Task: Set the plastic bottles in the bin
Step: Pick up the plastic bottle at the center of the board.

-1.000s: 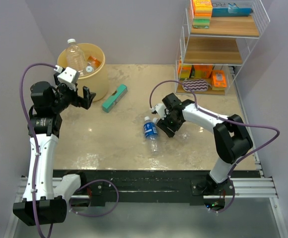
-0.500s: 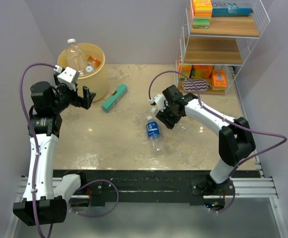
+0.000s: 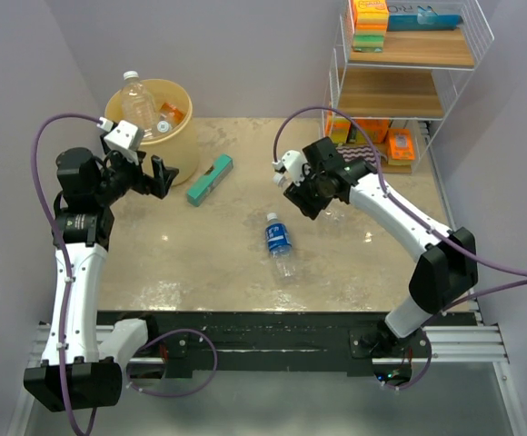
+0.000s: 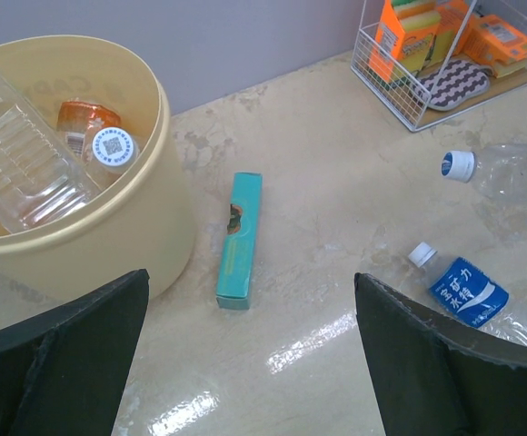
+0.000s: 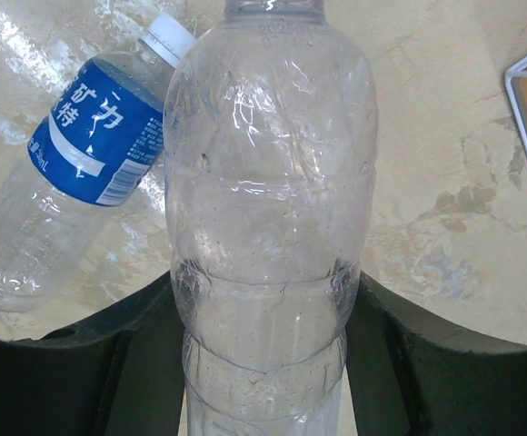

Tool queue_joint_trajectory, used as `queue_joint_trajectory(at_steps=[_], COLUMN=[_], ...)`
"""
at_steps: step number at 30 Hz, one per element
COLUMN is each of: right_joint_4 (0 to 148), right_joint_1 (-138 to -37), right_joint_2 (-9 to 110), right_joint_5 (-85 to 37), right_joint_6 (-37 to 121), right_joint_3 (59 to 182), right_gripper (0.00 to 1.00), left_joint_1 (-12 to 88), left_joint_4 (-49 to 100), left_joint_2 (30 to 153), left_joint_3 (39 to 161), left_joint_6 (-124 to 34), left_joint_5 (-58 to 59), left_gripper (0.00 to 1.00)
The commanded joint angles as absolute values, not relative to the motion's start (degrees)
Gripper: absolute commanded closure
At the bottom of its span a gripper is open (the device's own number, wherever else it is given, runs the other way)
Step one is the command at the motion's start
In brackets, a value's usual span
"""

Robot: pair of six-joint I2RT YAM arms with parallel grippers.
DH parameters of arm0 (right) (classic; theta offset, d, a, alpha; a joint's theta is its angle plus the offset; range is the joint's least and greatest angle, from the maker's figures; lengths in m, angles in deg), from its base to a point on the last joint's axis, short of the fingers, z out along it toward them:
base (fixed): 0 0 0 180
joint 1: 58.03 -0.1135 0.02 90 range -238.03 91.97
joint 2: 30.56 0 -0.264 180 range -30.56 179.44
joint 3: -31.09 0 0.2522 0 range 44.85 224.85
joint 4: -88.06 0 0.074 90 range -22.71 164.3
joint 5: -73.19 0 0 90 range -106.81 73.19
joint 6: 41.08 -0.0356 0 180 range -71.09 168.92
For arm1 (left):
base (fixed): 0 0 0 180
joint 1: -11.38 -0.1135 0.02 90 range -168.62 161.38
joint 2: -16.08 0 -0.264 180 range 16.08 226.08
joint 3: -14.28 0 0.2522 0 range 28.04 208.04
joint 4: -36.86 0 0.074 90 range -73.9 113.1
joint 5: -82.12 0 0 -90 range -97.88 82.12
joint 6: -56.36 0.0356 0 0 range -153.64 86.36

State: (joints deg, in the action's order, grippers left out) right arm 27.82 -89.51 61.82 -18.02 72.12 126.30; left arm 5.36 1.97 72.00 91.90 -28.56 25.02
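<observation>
Clear plastic bottle with a blue label (image 5: 95, 136), lying on the counter (image 5: 445, 109): white Chinese characters were printed on the label, among them 力. White round cap (image 4: 111, 147) inside the pale yellow plastic bin (image 4: 154, 227): it bore a printed QR code.

Left gripper (image 3: 164, 174) spread wide, right gripper (image 5: 263, 304) clamped

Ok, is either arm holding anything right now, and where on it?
The right tool is shut on a clear bottle, pinching its middle. The left tool is open and empty.
</observation>
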Motion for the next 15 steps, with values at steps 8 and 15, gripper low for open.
queue_joint_trajectory(at_steps=[8,15], right_joint_4=[29.4,28.9], right_joint_1=[-89.6,-89.6], right_joint_2=[55.5,53.7], right_joint_5=[-20.6,-23.6], right_joint_6=[72.7,72.1], right_joint_3=[132.6,136.4], right_gripper=[0.60,0.61], left_joint_1=[5.1,5.0], left_joint_4=[6.6,9.6], left_joint_2=[72.4,72.3], left_joint_3=[91.3,89.8], left_joint_6=[-32.5,-35.7], left_joint_5=[27.5,29.6], left_gripper=[0.01,0.01])
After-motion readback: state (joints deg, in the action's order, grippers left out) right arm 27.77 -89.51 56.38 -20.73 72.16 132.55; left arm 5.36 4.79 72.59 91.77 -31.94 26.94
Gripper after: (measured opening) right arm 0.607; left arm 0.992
